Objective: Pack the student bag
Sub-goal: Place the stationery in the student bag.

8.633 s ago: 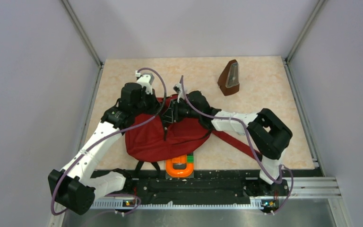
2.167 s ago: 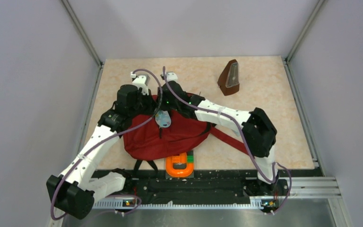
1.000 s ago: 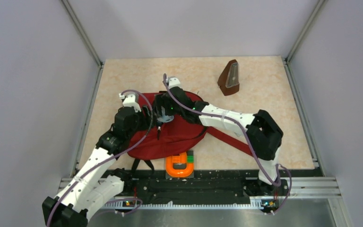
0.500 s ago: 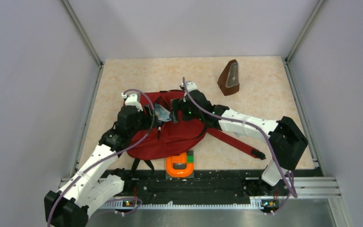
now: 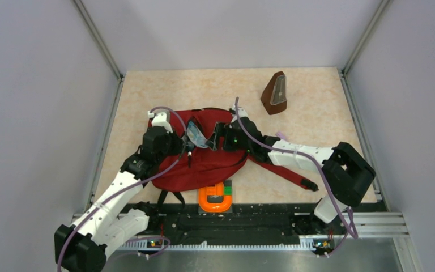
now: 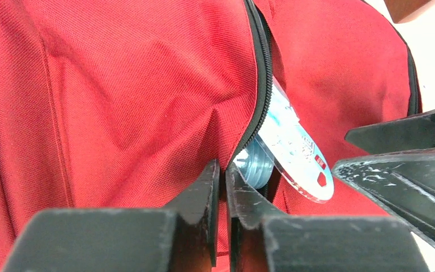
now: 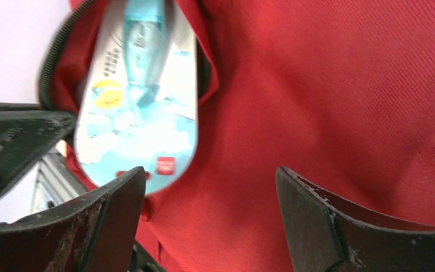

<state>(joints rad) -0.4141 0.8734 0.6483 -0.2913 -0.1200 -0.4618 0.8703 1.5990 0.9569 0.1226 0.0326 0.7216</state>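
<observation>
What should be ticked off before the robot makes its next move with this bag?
1. Left claw pinching the rim of the student bag: ok.
2. Right claw open and empty: ok.
3. Blue-and-white packet fully inside the bag: not ok, about half sticks out.
4. Opening wide enough for the packet: ok.
5. Everything packed: not ok, brown wedge and orange horseshoe lie outside.
</observation>
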